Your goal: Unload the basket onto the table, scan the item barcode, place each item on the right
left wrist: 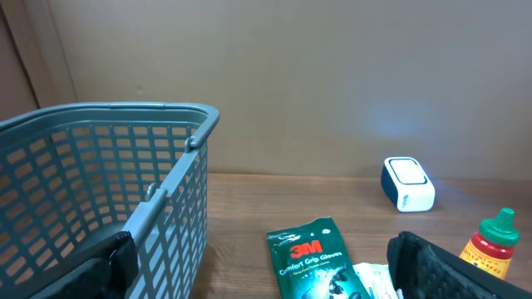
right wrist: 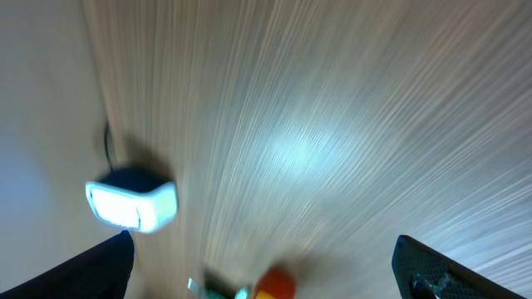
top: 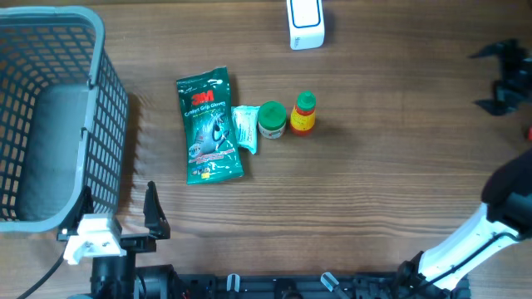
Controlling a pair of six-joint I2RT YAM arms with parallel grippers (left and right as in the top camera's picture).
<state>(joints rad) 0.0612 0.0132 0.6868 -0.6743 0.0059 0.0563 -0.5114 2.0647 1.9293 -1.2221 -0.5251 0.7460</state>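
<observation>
overhead, items: The gloves pack (top: 209,124), sachet (top: 246,127), jar (top: 272,119) and bottle (top: 303,114) lie in a close row on the middle of the desk (top: 391,166). Neither arm touches them. I cannot tell which one is to be scanned, and no barcode shows.
overhead, scanner: The scanner (top: 305,23) stands at the far edge, well apart from the row. I judge an item has to be lifted and carried up to it.
overhead, basket: The basket (top: 98,50) sits at the left, probably there to take scanned goods.
overhead, left tool: My left tool (top: 120,214) is held high at the near edge, just beside the basket's corner. It is released and empty, and seems parked out of the way.
overhead, right tool: My right tool (top: 492,79) hangs at the far right, well apart from the row, with its fingers spread and grasping nothing. My right arm (top: 474,241) rises from the near right corner and bends at the elbow.
left wrist, pose: The left tool is held high and level and points at the far wall. The basket wall fills the left, the gloves pack lies ahead between my fingers, and the bottle and scanner are to the right.
right wrist, pose: The picture is streaked. The right tool tilts down over bare desk, with a finger in each lower corner and nothing between them. The scanner is at the left, and the bottle's red just shows at the bottom edge.
</observation>
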